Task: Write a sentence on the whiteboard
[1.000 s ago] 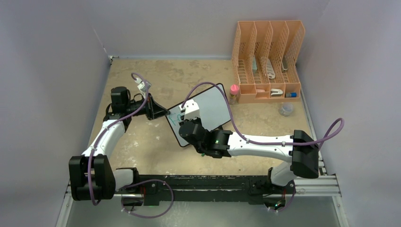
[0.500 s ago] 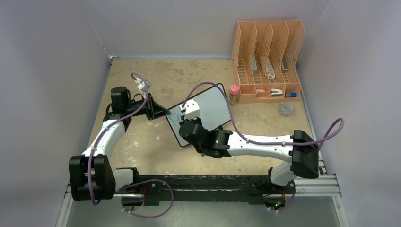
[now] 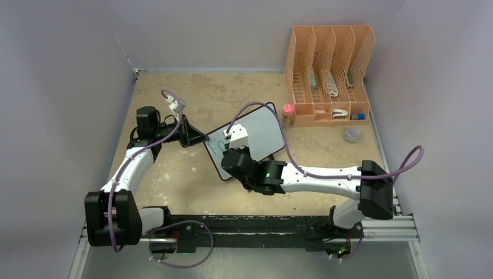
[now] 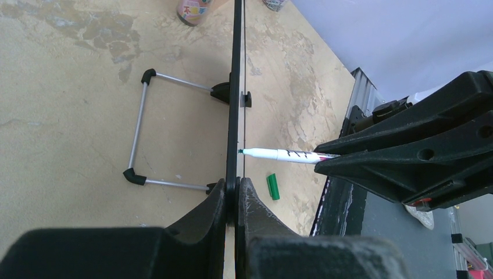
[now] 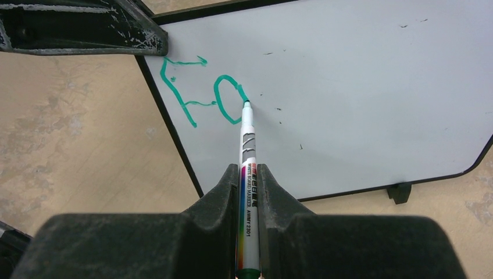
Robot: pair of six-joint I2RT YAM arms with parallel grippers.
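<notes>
The whiteboard (image 3: 258, 131) stands tilted on the table, edge-on in the left wrist view (image 4: 234, 87). My left gripper (image 4: 237, 189) is shut on its frame at the upper left corner (image 3: 200, 139). My right gripper (image 5: 249, 171) is shut on a white marker (image 5: 246, 139), also visible from the left wrist (image 4: 279, 154). The marker's green tip touches the board (image 5: 360, 87) at the right side of the second letter. The sentence (image 5: 200, 96) is a green "F" and a round letter at the board's upper left. In the top view the right gripper (image 3: 225, 144) covers part of the lettering.
A green marker cap (image 4: 272, 186) lies on the table in front of the board. The board's wire stand (image 4: 139, 133) props it from behind. A pink-capped bottle (image 3: 287, 114), an orange file organizer (image 3: 328, 75) and a small clear container (image 3: 351, 134) are at the back right.
The right gripper with the marker has shifted slightly right and toward me across the board. The left arm holds still.
</notes>
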